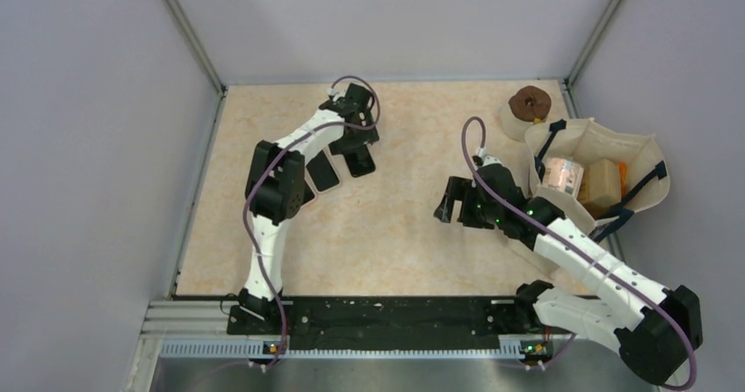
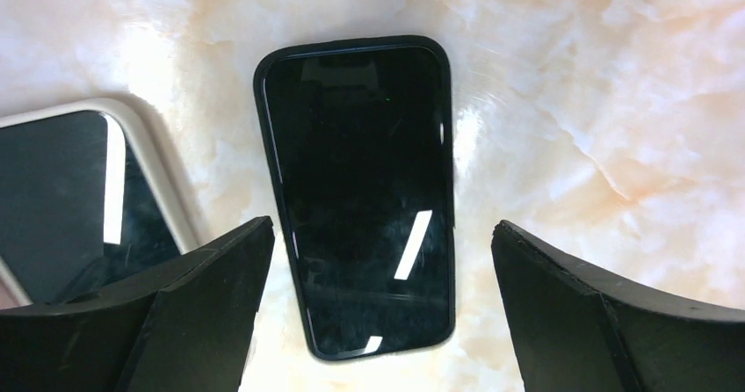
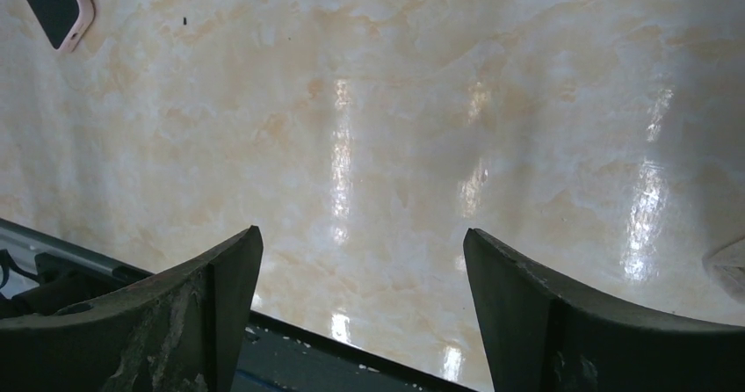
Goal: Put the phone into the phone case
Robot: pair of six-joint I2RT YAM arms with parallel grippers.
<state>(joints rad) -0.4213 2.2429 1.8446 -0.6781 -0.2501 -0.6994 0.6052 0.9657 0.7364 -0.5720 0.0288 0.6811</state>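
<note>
My left gripper (image 2: 382, 227) straddles the glossy black phone (image 2: 360, 190), jaws wide.
Cream-rimmed phone case (image 2: 162, 172) just beside its long edge; right gripper (image 3: 362, 234), equally wide, over beige marble tabletop (image 3: 527, 102).

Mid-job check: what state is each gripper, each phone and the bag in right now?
left gripper: open, one finger on each side of the dark phone, not gripping it.
dark phone: flat on the table, screen up and dark.
white-rimmed phone: flat beside it, apart from it, glossy face up.
right gripper: open, empty, over bare table.
tote bag: upright, top open, items inside.
</note>
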